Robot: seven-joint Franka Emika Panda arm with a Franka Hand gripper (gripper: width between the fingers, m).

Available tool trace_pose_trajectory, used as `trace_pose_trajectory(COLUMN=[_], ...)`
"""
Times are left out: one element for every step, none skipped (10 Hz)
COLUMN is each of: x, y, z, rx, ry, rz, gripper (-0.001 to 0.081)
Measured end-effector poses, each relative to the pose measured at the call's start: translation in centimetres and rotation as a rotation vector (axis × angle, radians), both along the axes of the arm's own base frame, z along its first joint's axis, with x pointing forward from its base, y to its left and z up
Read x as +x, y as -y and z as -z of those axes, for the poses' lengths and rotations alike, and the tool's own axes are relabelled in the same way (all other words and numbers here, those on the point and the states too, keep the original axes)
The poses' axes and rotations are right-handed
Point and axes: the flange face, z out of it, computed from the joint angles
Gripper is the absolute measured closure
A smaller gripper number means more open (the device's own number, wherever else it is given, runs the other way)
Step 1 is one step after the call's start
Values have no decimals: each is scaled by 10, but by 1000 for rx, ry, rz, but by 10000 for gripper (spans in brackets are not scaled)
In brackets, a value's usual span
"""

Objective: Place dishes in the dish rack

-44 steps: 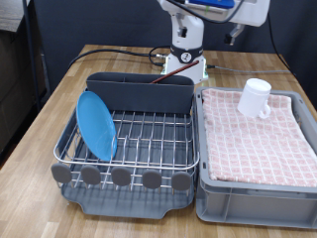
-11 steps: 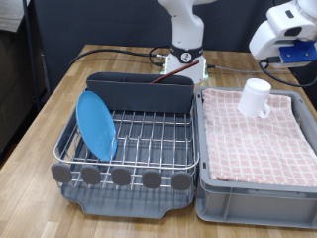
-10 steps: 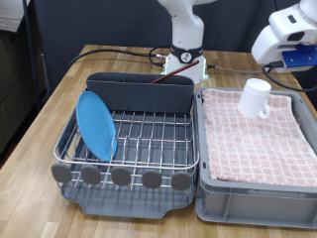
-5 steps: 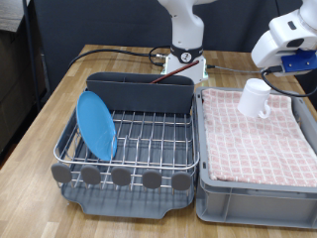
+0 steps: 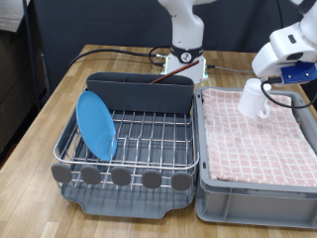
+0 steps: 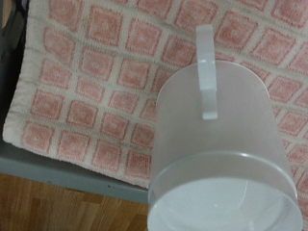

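The white handled mug (image 5: 254, 98) stands on the pink checked cloth (image 5: 260, 139) in the grey bin at the exterior view's right. It takes up the lower right of the wrist view (image 6: 219, 144), with its handle (image 6: 206, 69) towards the cloth's middle. My gripper (image 5: 268, 87) hangs low at the mug's right side, close to its rim; its fingers do not show in the wrist view. The light-blue plate (image 5: 96, 124) stands on edge in the dish rack (image 5: 129, 177) at the rack's left. A thin reddish-brown piece (image 5: 164, 79), perhaps the spoon, lies at the cutlery box (image 5: 139, 92) rim.
The grey bin (image 5: 258, 198) stands right beside the rack. The arm's base (image 5: 184, 61) and a black cable (image 5: 124, 52) are behind the rack on the wooden table (image 5: 40, 114). In the wrist view, the bin's rim (image 6: 58, 168) and wood show beyond the cloth.
My gripper has come in from the upper left and dropped down to the mug's right side. The mug, plate and rack have not moved.
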Motion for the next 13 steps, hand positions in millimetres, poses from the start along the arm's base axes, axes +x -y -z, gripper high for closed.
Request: trace_pose_trajectory(x=[2,4,6,7,7,7,7,7,6,5,4,2,0], y=[-1,-2,-3,-3,-3,-3,-3,-2,-1,0,2,4,6], z=[6,12,18,23,29,33,38,42,47,51,55,58,61], rx=[2,4,6,7,7,6,4,0,0,6,5,0,-3], ry=[6,12,17,20,21,22,22,18,19,24,26,24,19], rz=[0,0,1,1,2,1,-3,-13,-29,-51,-73,-85,-89], gripper=[4,4,4,4,4,4,4,4,4,4,4,4,4])
